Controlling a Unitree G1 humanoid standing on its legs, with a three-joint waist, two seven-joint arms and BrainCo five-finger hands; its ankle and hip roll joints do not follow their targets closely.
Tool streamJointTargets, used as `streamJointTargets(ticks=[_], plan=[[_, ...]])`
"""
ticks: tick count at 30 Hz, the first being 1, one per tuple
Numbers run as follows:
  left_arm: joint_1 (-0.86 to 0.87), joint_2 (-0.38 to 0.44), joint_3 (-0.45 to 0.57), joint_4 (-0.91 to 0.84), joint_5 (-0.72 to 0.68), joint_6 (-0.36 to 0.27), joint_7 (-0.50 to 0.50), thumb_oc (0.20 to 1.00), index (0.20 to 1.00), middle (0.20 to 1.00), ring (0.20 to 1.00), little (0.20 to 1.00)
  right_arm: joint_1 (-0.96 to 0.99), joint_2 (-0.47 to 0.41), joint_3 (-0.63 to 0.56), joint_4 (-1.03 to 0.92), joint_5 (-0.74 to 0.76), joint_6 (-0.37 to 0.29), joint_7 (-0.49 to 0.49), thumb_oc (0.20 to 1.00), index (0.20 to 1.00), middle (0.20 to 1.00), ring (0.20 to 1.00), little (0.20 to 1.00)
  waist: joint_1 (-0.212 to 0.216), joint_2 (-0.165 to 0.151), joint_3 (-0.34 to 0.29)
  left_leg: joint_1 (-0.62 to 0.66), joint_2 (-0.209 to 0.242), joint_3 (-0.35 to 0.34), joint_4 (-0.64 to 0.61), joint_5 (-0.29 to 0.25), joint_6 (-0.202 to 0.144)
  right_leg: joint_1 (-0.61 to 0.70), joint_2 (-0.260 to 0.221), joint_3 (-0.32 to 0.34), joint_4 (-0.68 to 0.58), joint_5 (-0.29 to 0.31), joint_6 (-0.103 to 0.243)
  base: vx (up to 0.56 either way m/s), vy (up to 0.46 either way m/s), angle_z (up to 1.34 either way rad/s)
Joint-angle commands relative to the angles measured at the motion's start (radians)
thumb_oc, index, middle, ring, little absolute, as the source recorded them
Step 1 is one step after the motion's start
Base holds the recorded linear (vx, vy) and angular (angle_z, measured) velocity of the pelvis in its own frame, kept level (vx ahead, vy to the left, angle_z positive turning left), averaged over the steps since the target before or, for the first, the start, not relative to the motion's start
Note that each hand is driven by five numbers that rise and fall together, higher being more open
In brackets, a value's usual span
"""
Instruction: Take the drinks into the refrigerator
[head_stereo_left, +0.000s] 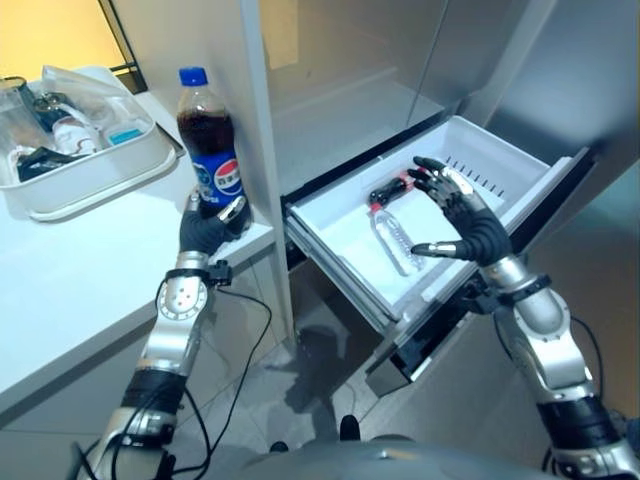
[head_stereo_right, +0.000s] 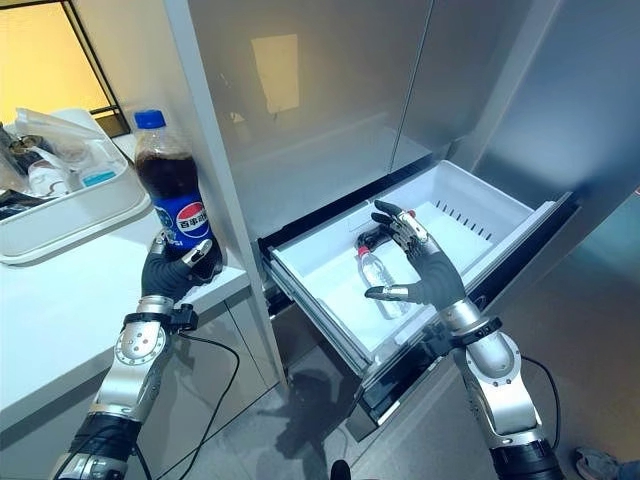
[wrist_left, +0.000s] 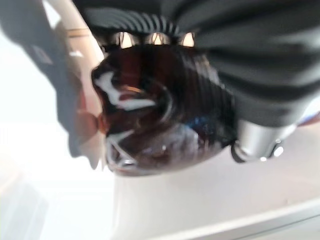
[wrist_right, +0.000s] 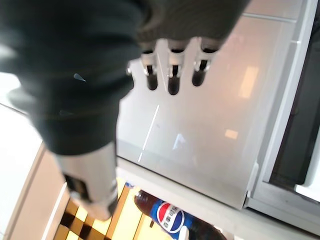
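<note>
The pulled-out white fridge drawer (head_stereo_left: 340, 225) holds a clear water bottle (head_stereo_left: 392, 236); the right hand (head_stereo_left: 462, 222) hovers spread above it. On the white counter (head_stereo_left: 70, 290), the tall dark cola bottle (head_stereo_left: 207, 150) stands upright, apparently gripped low by the left hand (head_stereo_left: 205, 228), the nearer one.

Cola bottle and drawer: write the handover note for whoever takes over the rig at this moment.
Left hand: shut on the cola bottle, which stands upright on the white counter beside the refrigerator.
Right hand: open, fingers spread above the pulled-out refrigerator drawer, holding nothing.
Done: a clear water bottle with a red cap lies in the drawer.
Left: move the cola bottle into the refrigerator, then probably shut the drawer.
</note>
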Motion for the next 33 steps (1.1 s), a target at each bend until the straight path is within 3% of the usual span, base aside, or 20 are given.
streamJointTargets(ticks=[1,19,25,33], plan=[[-0.103,0.023,-0.021,0.034,0.017,-0.061,-0.026,0.200,0.200,0.200,0.200,0.200,-0.023,0.004,-0.033,-0.045,0.056,-0.028,-0.004,1.000,1.000,1.000,1.000,1.000,-0.019,0.006,-0.040,0.053,0.017,-0.058,0.001,-0.082,-0.025,0.053,-0.033,-0.073,0.032,-0.036,0.094,0.00,0.000,0.00],[0.111,-0.009,0.093,-0.394,-0.240,-0.096,-0.196,0.200,0.200,0.200,0.200,0.200,-0.011,-0.019,-0.087,0.109,0.061,-0.008,-0.023,1.000,1.000,1.000,1.000,1.000,0.026,-0.014,-0.048,0.043,0.013,-0.085,0.001,-0.080,-0.017,0.059,-0.045,-0.099,0.036,-0.032,0.095,-0.01,0.000,0.02],[0.140,0.031,0.103,-0.474,-0.241,-0.097,-0.241,0.200,0.200,0.200,0.200,0.200,-0.024,-0.019,-0.052,0.144,0.191,0.040,0.034,1.000,1.000,1.000,1.000,1.000,0.045,-0.022,-0.047,0.040,0.008,-0.095,0.001,-0.073,-0.017,0.064,-0.051,-0.110,0.034,-0.027,0.095,-0.02,0.002,0.04],[0.159,0.069,0.032,-0.516,-0.327,-0.064,-0.329,0.200,0.200,0.200,0.200,0.200,-0.088,-0.061,0.104,0.201,0.482,0.158,0.151,1.000,1.000,1.000,1.000,1.000,0.065,-0.037,-0.040,0.034,0.004,-0.102,0.001,-0.062,-0.019,0.066,-0.059,-0.119,0.035,-0.018,0.096,-0.03,-0.001,0.07]])
